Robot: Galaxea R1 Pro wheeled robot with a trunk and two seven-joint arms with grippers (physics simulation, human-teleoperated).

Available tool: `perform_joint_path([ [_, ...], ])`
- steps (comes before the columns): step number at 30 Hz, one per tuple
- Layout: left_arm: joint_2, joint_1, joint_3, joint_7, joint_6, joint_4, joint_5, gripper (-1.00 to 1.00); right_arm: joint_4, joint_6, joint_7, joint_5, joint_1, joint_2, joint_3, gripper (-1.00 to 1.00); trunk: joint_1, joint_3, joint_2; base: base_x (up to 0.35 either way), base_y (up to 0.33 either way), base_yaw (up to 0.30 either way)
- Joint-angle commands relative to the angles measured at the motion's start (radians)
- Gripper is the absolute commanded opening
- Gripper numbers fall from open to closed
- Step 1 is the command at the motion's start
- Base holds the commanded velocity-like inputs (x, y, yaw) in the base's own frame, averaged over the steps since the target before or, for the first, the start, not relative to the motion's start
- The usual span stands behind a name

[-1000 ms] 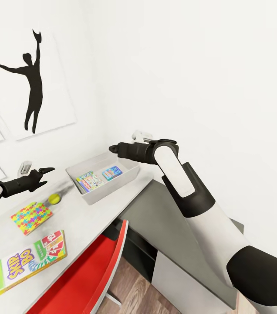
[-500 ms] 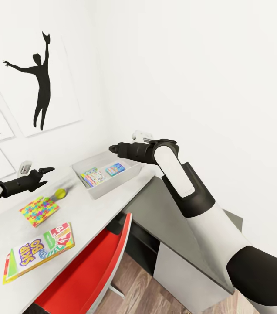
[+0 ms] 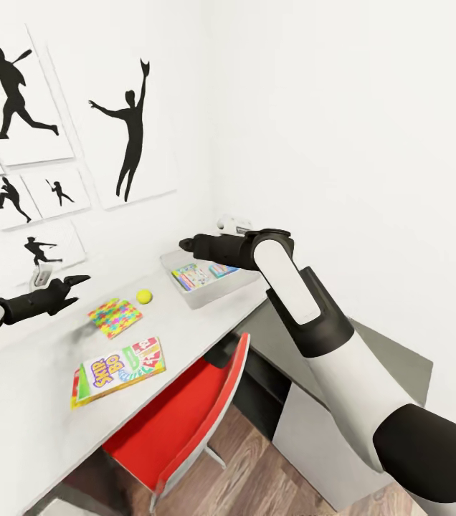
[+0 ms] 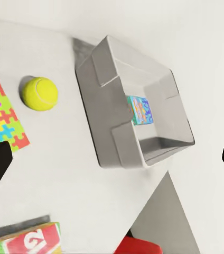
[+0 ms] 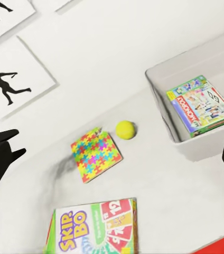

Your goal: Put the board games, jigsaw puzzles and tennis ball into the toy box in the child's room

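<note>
Both sets of fingers, left gripper (image 3: pixel 77 281) and right gripper (image 3: pixel 185 245), are seen open and empty; honestly the tennis ball (image 3: pixel 144 296) could easily get nudged and rolled off the bench (image 3: pixel 34 423) edge if clipped.

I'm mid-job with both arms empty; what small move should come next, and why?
Probably lower the left gripper toward the tennis ball. Its jaws are open and empty, and the ball lies loose on the table between the jigsaw puzzle and the toy box, close to that arm. The box already holds two board games.
</note>
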Motion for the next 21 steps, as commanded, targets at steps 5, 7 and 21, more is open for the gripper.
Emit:
perform_joint_path([
  [5,-0.001,-0.001,0.003,-0.002,0.005,0.001,-0.001,1.00,-0.001,0.001,-0.011,-0.010,-0.001,0.000,0.000,1.00,0.000,-0.002,-0.002,-0.115,0.025,0.288],
  [7,-0.001,-0.001,0.003,-0.002,0.005,0.001,-0.001,1.00,-0.001,0.001,-0.011,-0.010,-0.001,0.000,0.000,1.00,0.000,-0.002,-0.002,-0.031,0.007,0.288],
  [21,-0.004,-0.001,0.002,-0.002,0.004,0.001,-0.001,1.00,-0.001,0.000,-0.010,-0.010,-0.001,0.000,-0.001,1.00,0.000,0.015,-0.002,-0.005,0.001,0.101],
])
